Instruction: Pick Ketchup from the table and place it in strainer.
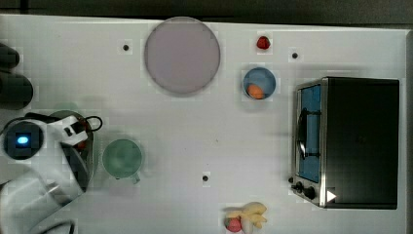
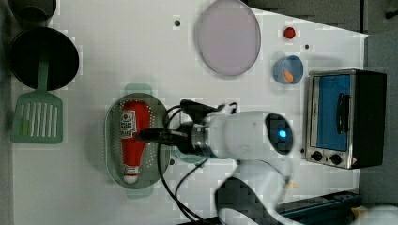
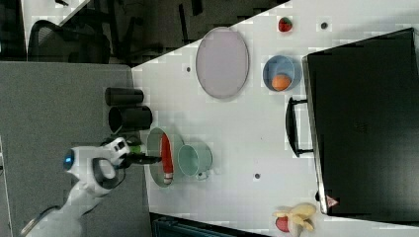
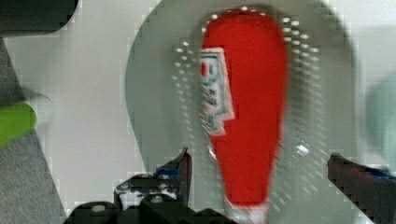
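**Ketchup lying in the strainer, fingers spread**

Now the Ketchup is seen lying flat inside the pale green strainer, its white cap toward the left view's bottom and its label facing up. The strainer rests on the white table, just beside the green cup. The gripper is held above the bottle with its dark fingers spread wide on either side of the red body, and nothing is gripped.
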Robot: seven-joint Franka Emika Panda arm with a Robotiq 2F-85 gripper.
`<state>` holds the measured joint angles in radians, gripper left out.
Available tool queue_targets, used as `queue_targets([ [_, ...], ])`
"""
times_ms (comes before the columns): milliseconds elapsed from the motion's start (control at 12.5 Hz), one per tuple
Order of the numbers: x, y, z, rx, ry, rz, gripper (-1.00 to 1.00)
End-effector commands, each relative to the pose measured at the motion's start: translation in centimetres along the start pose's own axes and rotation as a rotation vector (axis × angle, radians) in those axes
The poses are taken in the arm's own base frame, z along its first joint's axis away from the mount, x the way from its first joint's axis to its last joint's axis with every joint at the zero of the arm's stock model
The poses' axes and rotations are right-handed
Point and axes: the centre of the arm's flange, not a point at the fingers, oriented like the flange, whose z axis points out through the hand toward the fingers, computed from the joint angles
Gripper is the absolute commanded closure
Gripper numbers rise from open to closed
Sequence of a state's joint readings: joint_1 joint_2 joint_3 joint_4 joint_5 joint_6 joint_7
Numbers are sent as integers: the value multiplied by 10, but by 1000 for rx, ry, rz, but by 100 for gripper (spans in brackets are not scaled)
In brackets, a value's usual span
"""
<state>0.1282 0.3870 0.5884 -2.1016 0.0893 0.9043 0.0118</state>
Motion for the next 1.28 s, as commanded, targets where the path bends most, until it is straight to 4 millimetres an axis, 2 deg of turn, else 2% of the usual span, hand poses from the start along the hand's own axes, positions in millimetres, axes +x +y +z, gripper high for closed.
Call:
queue_targets([
  [80, -4, -16, -137, -6, 137, 95, -100],
  [240, -5, 9, -193, -108, 118, 147, -100],
  [480, 2, 51, -263, -186, 96, 249, -100],
  [640, 19, 86, -308, -169, 122, 337, -100],
  [800, 42, 132, -345, -135, 155, 438, -100],
  [1040, 72, 210, -387, -86, 198, 594, -100],
  [1280, 85, 273, -404, -76, 201, 704, -100],
])
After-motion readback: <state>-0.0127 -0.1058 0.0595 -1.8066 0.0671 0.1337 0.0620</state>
